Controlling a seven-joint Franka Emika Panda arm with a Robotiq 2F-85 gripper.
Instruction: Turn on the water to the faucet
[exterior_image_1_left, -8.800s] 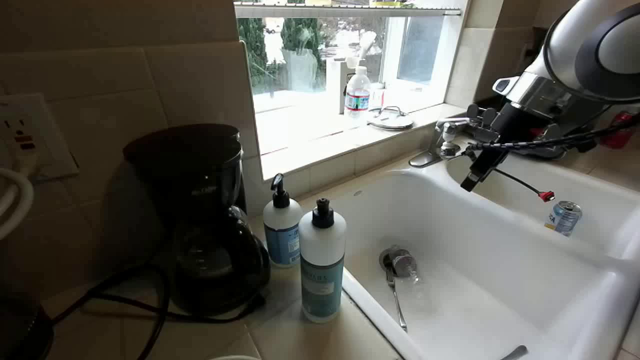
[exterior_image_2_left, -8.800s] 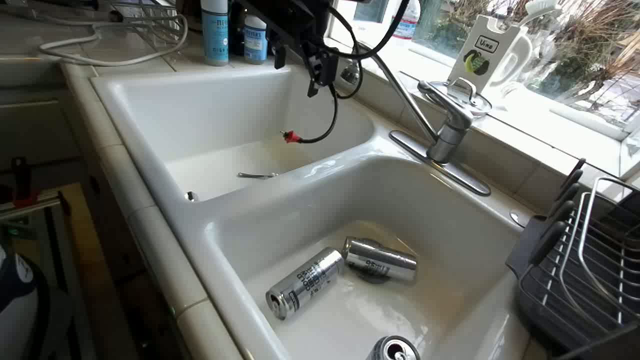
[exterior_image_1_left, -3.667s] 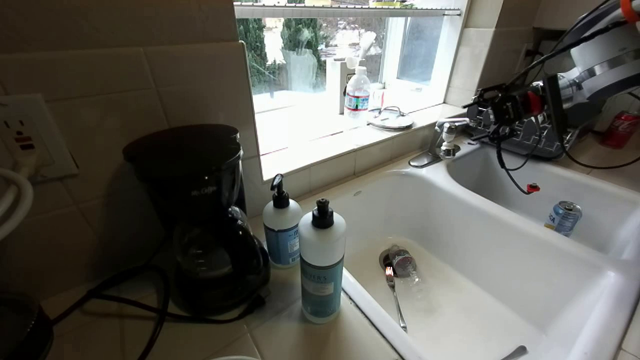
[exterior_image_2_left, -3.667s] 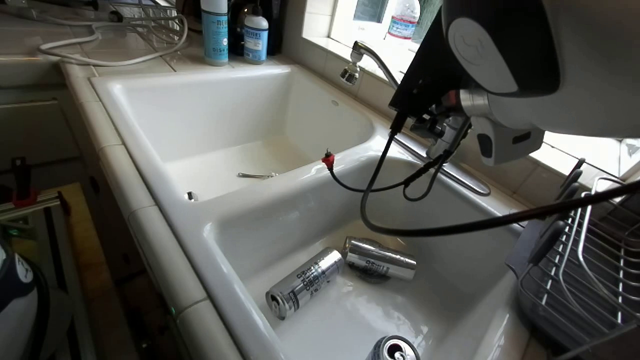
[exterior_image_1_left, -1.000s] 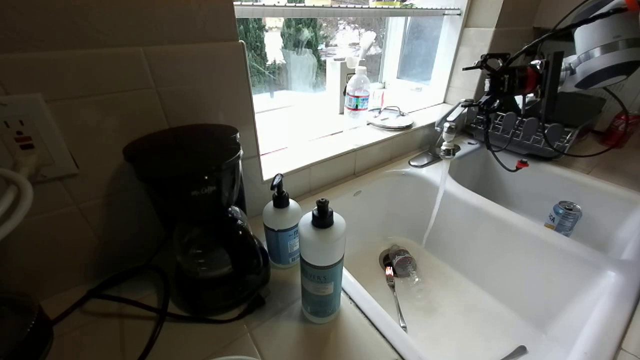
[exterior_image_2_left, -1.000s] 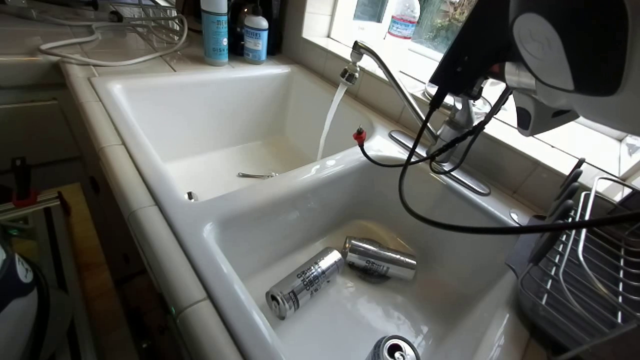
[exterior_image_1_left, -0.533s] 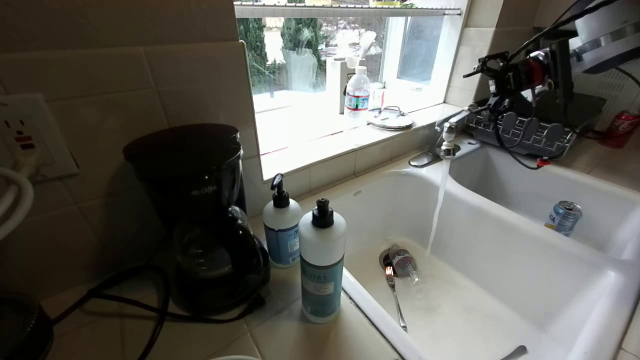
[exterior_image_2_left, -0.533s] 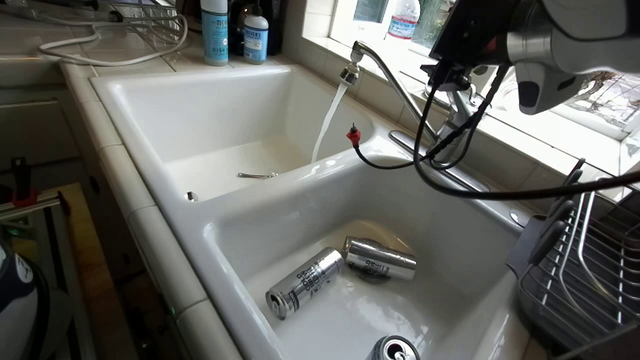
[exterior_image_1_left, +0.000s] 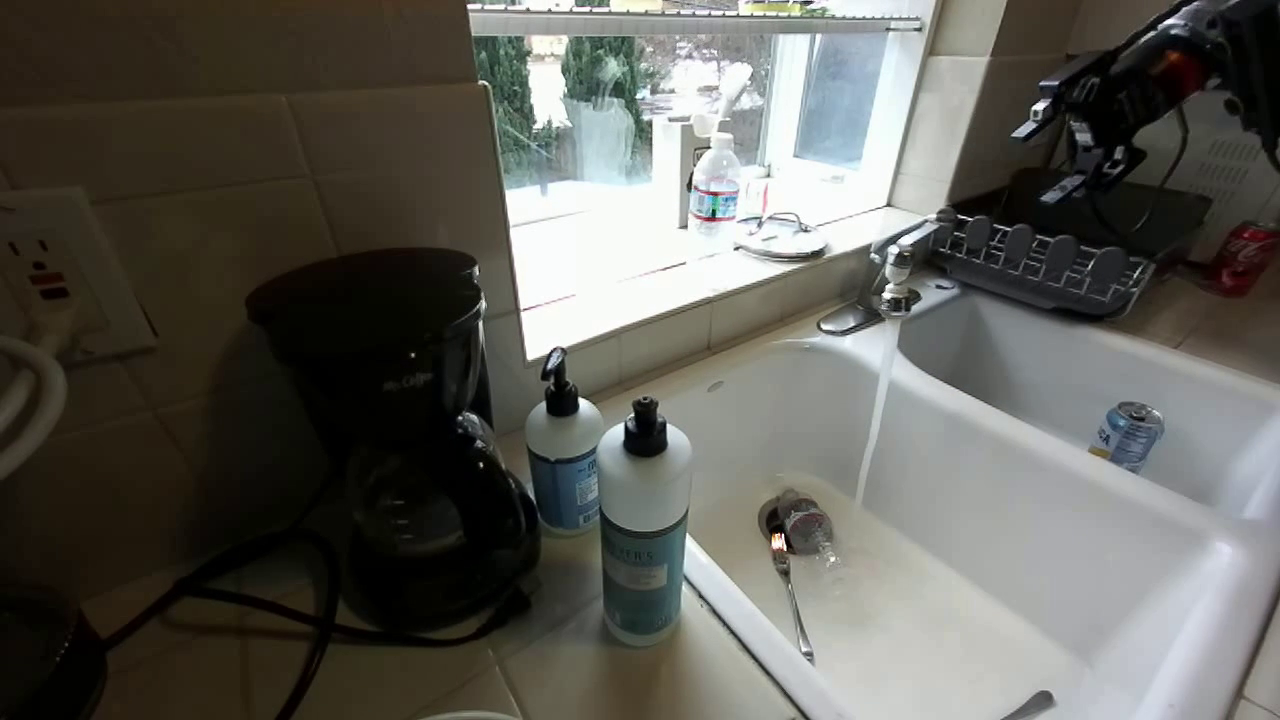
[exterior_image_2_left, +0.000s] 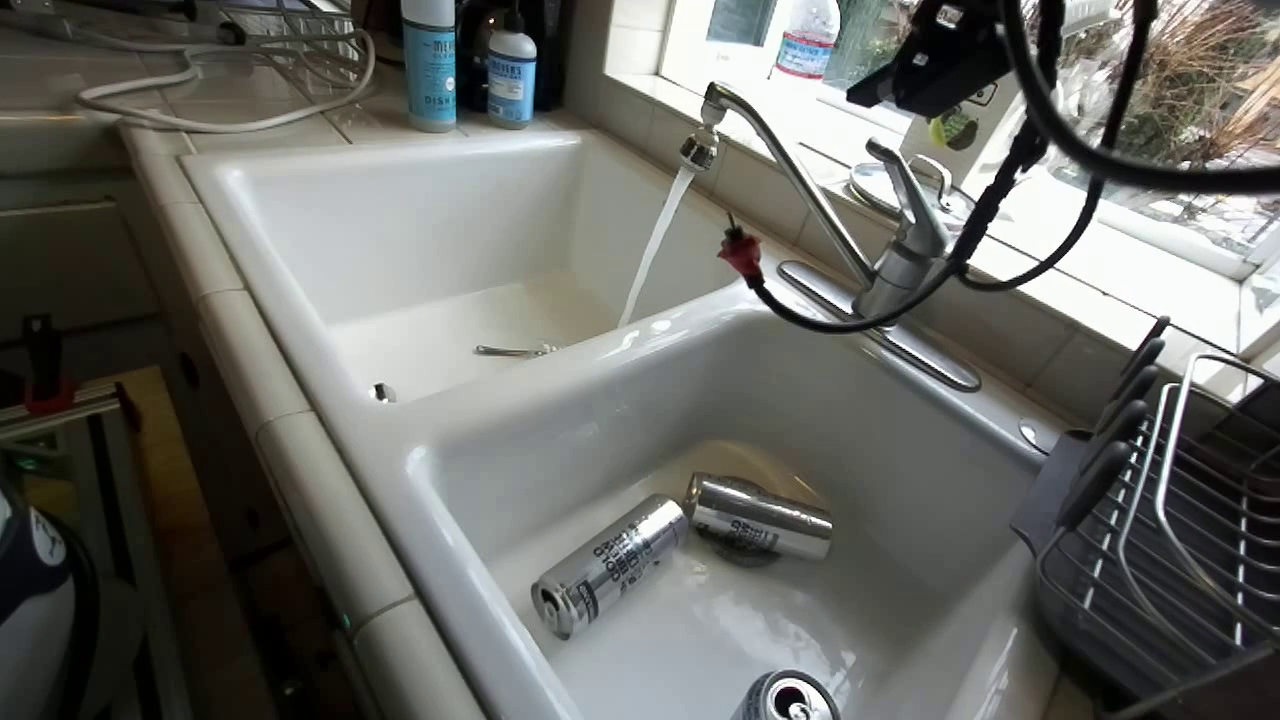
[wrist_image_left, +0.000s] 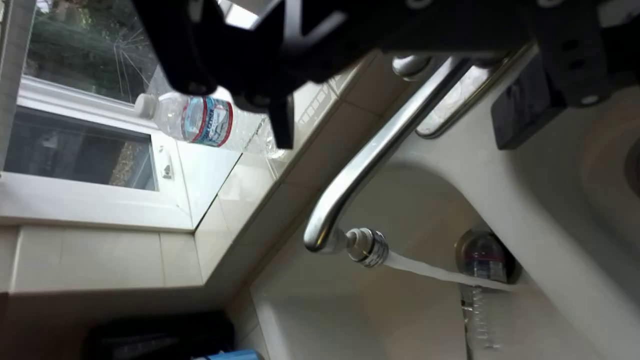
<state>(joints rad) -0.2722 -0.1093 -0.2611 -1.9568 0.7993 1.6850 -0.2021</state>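
The silver faucet (exterior_image_2_left: 903, 262) stands on the sink's back rim, and its long spout points over one basin. It also shows in an exterior view (exterior_image_1_left: 872, 290) and in the wrist view (wrist_image_left: 370, 162). Its lever (exterior_image_2_left: 897, 175) is tilted up. A stream of water (exterior_image_2_left: 655, 245) runs from the spout into the basin; it also shows in an exterior view (exterior_image_1_left: 879, 410) and in the wrist view (wrist_image_left: 425, 270). My gripper (exterior_image_1_left: 1047, 157) is open and empty, above and apart from the faucet. Its two fingers (wrist_image_left: 400, 120) are wide apart in the wrist view.
A dark dish rack (exterior_image_2_left: 1150, 500) stands beside the sink. Silver cans (exterior_image_2_left: 610, 565) lie in the near basin. Soap bottles (exterior_image_1_left: 645, 530) and a coffee maker (exterior_image_1_left: 400, 440) stand on the counter. A cable with a red plug (exterior_image_2_left: 740, 255) hangs from my arm near the faucet.
The lever has gone up and water has started running since 3.7 seconds ago. My gripper has just moved up and away from the faucet, turning so both fingers show.
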